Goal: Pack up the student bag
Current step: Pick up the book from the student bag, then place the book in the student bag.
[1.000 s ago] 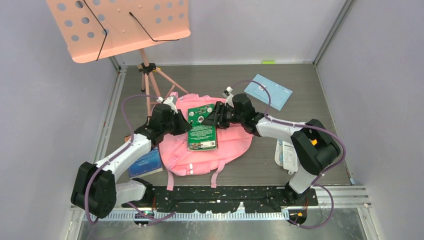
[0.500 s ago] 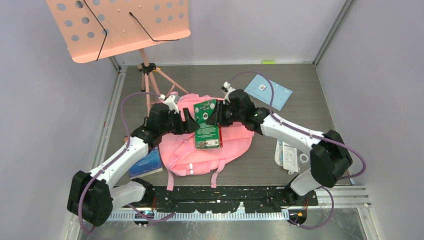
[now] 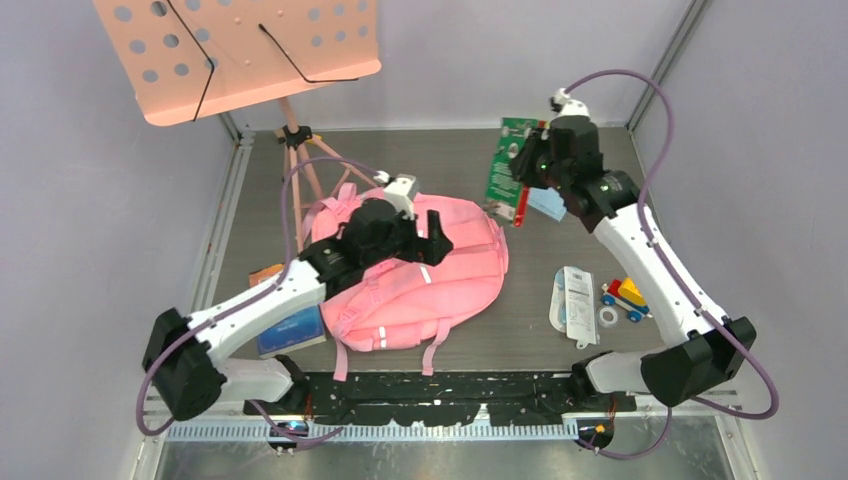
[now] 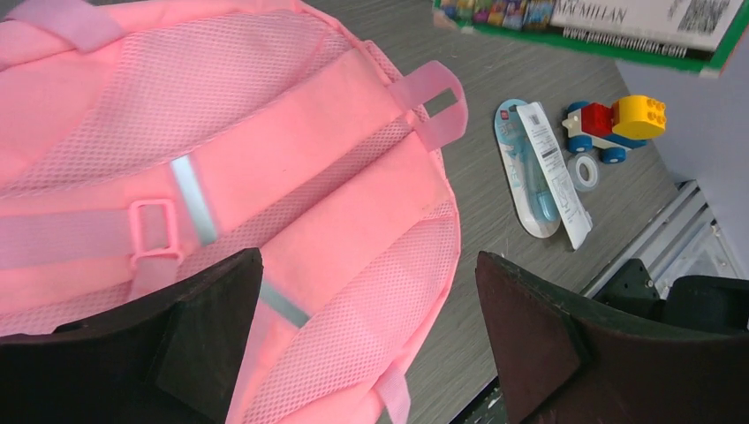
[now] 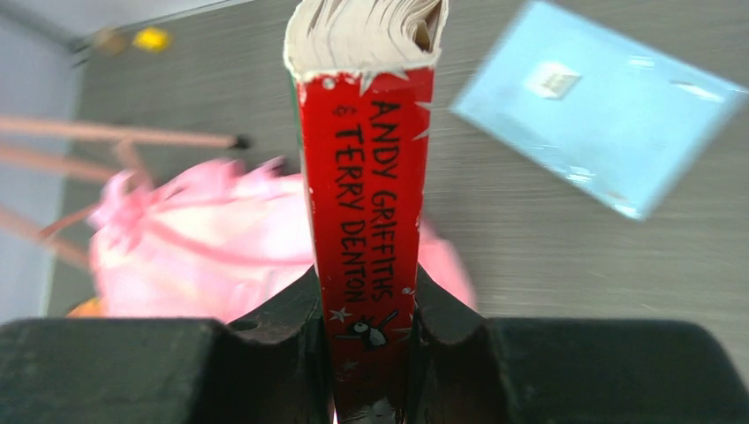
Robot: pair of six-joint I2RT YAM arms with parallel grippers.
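The student bag [image 3: 455, 285] is a large pink backpack lying flat mid-table with its mesh back and straps facing up [image 4: 291, 132]; it is a pink blur in the right wrist view [image 5: 194, 238]. My left gripper [image 3: 435, 240] hovers open over the bag [image 4: 368, 256], with nothing between its fingers. At the back right, my right gripper [image 3: 530, 165] is raised and shut on a green book with a red spine [image 3: 508, 165], held upright by the spine [image 5: 366, 159]. A light blue booklet [image 5: 601, 150] lies on the table beyond it.
A salmon music stand [image 3: 240, 55] on a tripod [image 3: 300, 160] stands back left. A pen pack [image 3: 573, 300], a tape roll [image 3: 607, 316] and a toy truck [image 3: 625, 295] lie right of the bag. A blue book [image 3: 290, 330] lies front left.
My right gripper lifted the green book off the bag and carried it up to the back right. My left gripper opened wide and shifted right over the bag.
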